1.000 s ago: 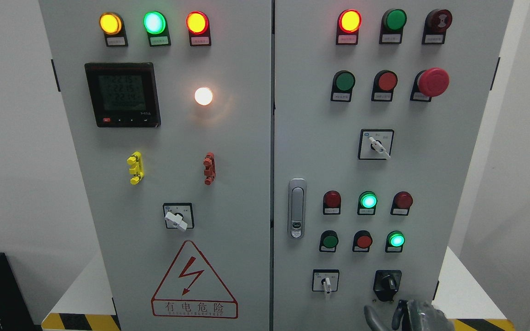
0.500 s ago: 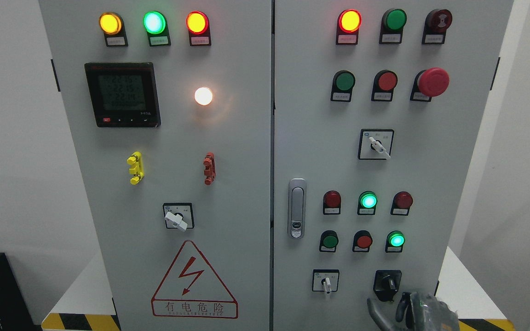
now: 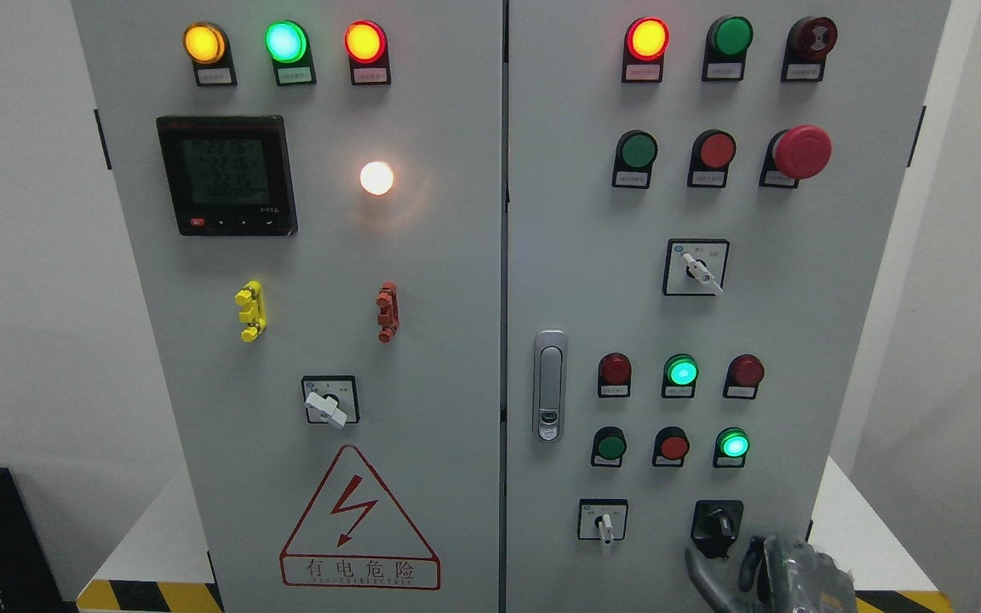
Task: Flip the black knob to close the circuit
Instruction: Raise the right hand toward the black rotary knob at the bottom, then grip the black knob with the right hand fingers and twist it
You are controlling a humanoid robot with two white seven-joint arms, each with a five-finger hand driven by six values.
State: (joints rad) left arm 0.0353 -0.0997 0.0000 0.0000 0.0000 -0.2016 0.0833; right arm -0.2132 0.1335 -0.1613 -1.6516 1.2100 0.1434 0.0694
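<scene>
Right hand (image 3: pixel 776 579) is what you should watch: over the last second it has crept up and slightly rightward from the bottom edge, and its raised fingers (image 3: pixel 750 562) now sit just under the black knob (image 3: pixel 717 525) rather than well below it. They are loosely parted and hold nothing; you can see no contact with the knob yet. The knob sits low on the right-hand door of the cabinet (image 3: pixel 542 213), just right of a small white-handled selector (image 3: pixel 603 521), below the lit green lamp (image 3: pixel 733 444). Its pointer looks the same as a second ago, so you should judge the circuit not yet closed. Your left hand is out of sight. Expect a short final rise before any grip or twist
</scene>
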